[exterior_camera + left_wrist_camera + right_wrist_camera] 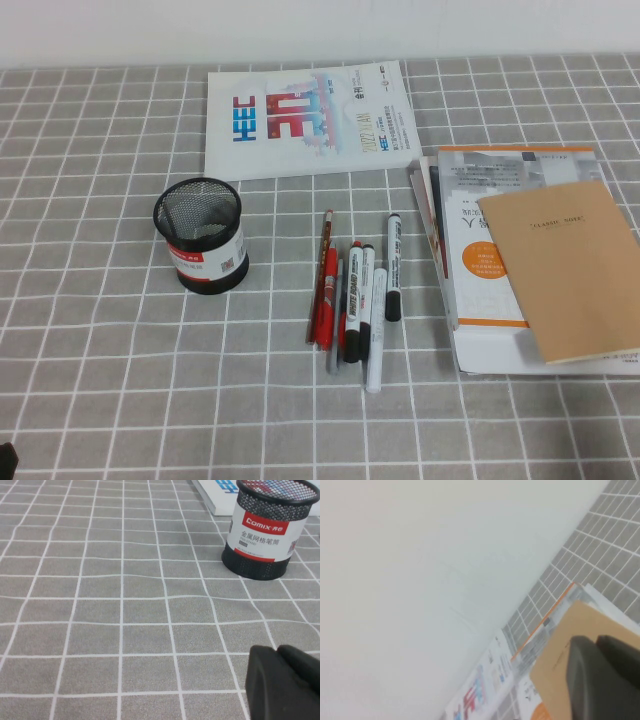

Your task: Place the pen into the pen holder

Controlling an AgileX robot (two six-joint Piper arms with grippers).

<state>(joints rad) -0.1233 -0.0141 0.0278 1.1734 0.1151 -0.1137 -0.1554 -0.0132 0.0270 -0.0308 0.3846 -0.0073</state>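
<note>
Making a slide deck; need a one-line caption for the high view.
Pen lies among markers right of the mesh pen holder; neither the left gripper nor the right gripper has reached in.

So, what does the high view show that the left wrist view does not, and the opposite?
Only the high view shows the pen, lying at the left end of a row of markers and pens, plus the brown notebook on a stack of booklets. Only the left wrist view shows the left gripper, low over the grey checked tablecloth, and a readable Comix label. Both show the pen holder and the white booklet behind it. The right gripper appears only in the right wrist view, above the notebook.
</note>
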